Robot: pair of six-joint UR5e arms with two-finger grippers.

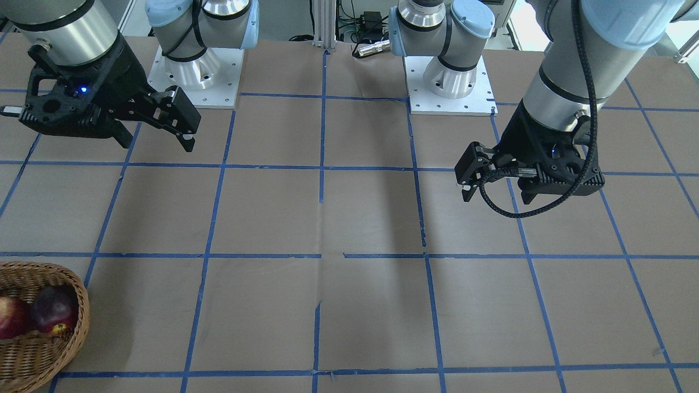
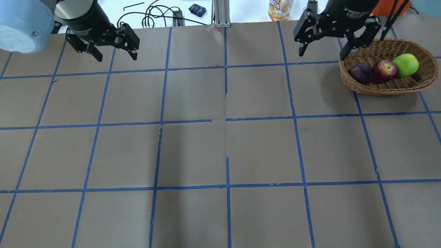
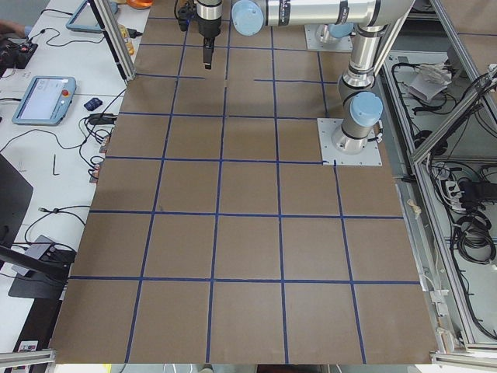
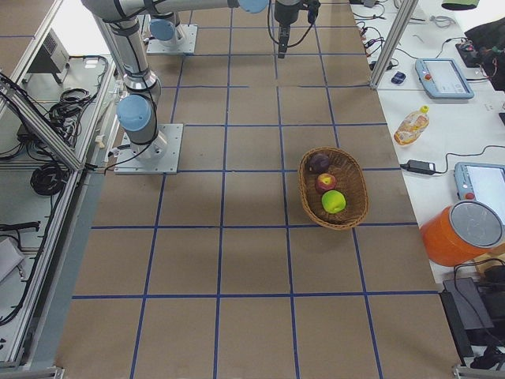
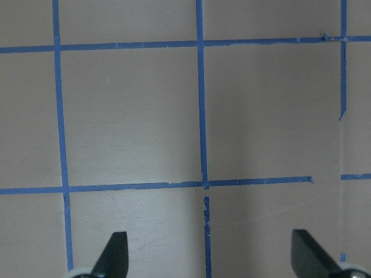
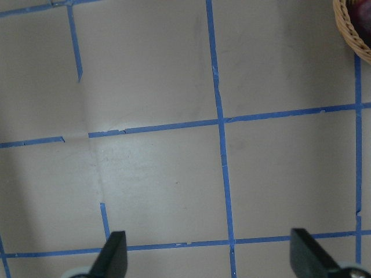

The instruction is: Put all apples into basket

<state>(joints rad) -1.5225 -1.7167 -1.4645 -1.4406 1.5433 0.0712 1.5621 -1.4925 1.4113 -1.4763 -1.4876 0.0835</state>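
Observation:
The wicker basket point(image 2: 382, 89) stands at the table's far right and holds all three apples: the maroon one point(image 2: 360, 73), the red one point(image 2: 384, 70) and the green one point(image 2: 406, 64). In the front-facing view the basket point(image 1: 46, 355) shows at the bottom left with the red apple point(image 1: 11, 319) and the maroon apple point(image 1: 54, 311); the green one is out of frame. My right gripper point(image 2: 322, 55) is open and empty, above the table just left of the basket. My left gripper point(image 2: 116, 57) is open and empty at the far left. The basket rim point(image 6: 352, 32) clips the right wrist view.
The table is brown paper with a blue tape grid. The two arm bases point(image 1: 194, 71) point(image 1: 450, 82) stand at the robot's edge. A yellow snack bag point(image 2: 279, 7) and cables point(image 2: 155, 15) lie beyond the far edge. An orange bucket point(image 4: 465, 233) stands off the table near the basket.

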